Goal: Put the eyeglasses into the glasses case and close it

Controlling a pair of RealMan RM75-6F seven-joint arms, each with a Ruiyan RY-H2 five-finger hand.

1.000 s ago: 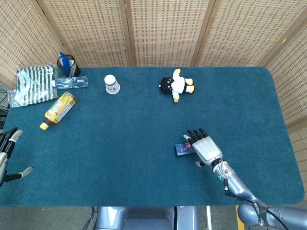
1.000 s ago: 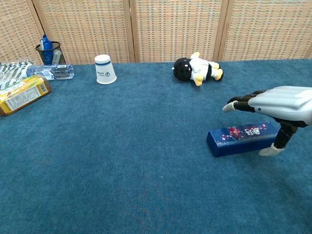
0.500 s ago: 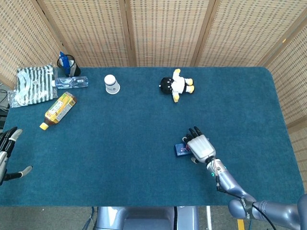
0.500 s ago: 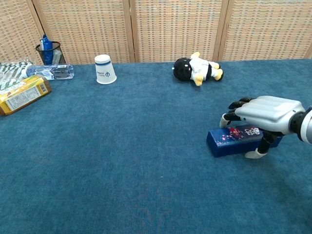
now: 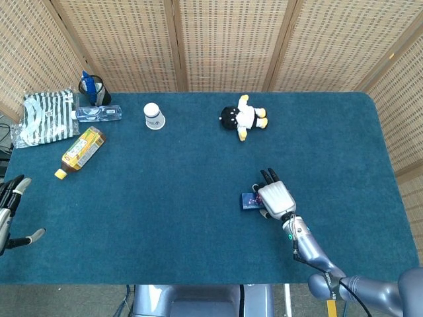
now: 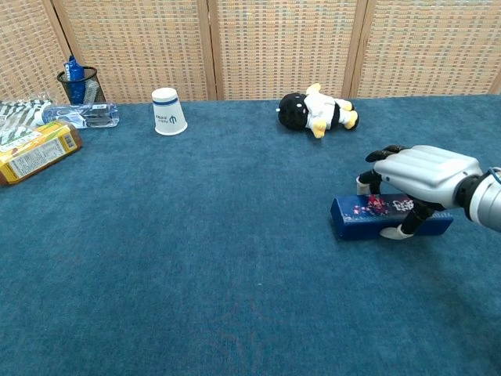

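A closed dark blue glasses case [image 5: 250, 200] with a red pattern lies flat on the blue table, right of centre; the chest view shows its long front face [image 6: 356, 222]. My right hand [image 5: 276, 197] lies over its right part. In the chest view that hand [image 6: 423, 174] has its fingers curled down over the far edge and its thumb against the near face, gripping the case. My left hand [image 5: 8, 208] hangs at the table's far left edge, fingers apart and empty. No eyeglasses show in either view.
A black and white plush toy [image 5: 243, 117] lies at the back centre, an upturned paper cup [image 5: 154, 116] to its left. At the back left are a tea bottle [image 5: 80, 150], a clear bottle [image 5: 98, 113], a mesh pen cup [image 5: 94, 89] and a striped bag [image 5: 45, 115].
My right hand came down from hovering flat above the case and moved left over it; its fingers curled round the case. The left hand has not moved.
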